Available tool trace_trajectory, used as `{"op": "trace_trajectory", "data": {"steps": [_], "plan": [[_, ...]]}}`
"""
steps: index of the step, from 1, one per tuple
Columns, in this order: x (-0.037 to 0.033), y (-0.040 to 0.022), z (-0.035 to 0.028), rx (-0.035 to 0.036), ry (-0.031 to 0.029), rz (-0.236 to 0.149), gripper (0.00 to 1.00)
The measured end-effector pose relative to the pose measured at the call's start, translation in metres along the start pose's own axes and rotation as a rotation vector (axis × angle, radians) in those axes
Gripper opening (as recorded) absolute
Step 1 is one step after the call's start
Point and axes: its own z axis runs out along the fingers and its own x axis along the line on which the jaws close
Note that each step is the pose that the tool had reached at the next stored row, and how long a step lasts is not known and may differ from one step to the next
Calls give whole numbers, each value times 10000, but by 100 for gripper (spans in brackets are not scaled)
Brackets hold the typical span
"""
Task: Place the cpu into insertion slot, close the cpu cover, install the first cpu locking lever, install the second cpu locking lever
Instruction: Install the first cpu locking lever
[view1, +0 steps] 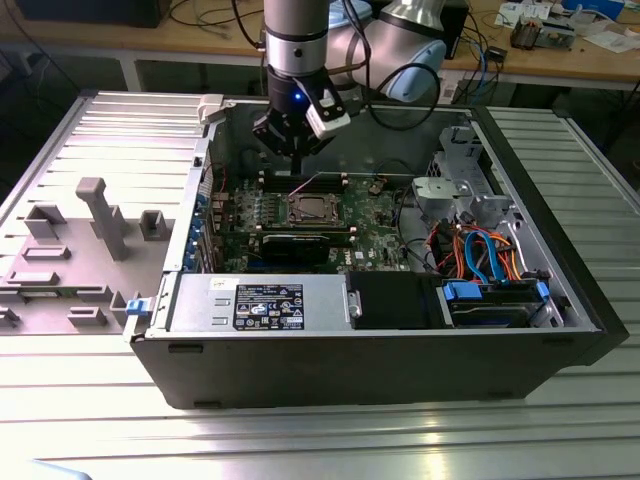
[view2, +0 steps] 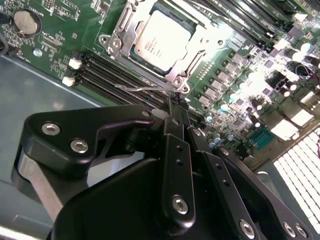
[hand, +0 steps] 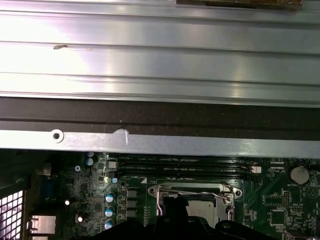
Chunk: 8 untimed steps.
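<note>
The cpu (view2: 162, 40), a flat square chip with a dull silver top, lies in the insertion slot (view2: 186, 82), of which only the metal rim shows around it. The cpu cover (view2: 123, 27) is folded down flat over the chip, which shows through its window. A thin wire locking lever (view2: 137, 88) juts out from the socket's far side, over the memory slots. My gripper (view2: 175, 104) hangs just above the board with its black fingers shut together, the tip beside the lever's end. In the exterior view my gripper (view1: 297, 155) is behind the socket (view1: 310, 208).
Long black memory slots (view2: 115, 75) flank the socket. A black graphics card (view1: 295, 243) lies in front of it, then the power supply (view1: 260, 305). Drive cage and cables (view1: 480, 250) fill the exterior view's right. The case wall (hand: 160, 142) is close behind. A grey fixture plate (view1: 90, 230) lies outside.
</note>
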Motion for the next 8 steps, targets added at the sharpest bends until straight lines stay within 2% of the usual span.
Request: {"op": "trace_trajectory", "data": {"steps": [8], "plan": [[-19, -1, 17, 0, -1, 0, 11]]}}
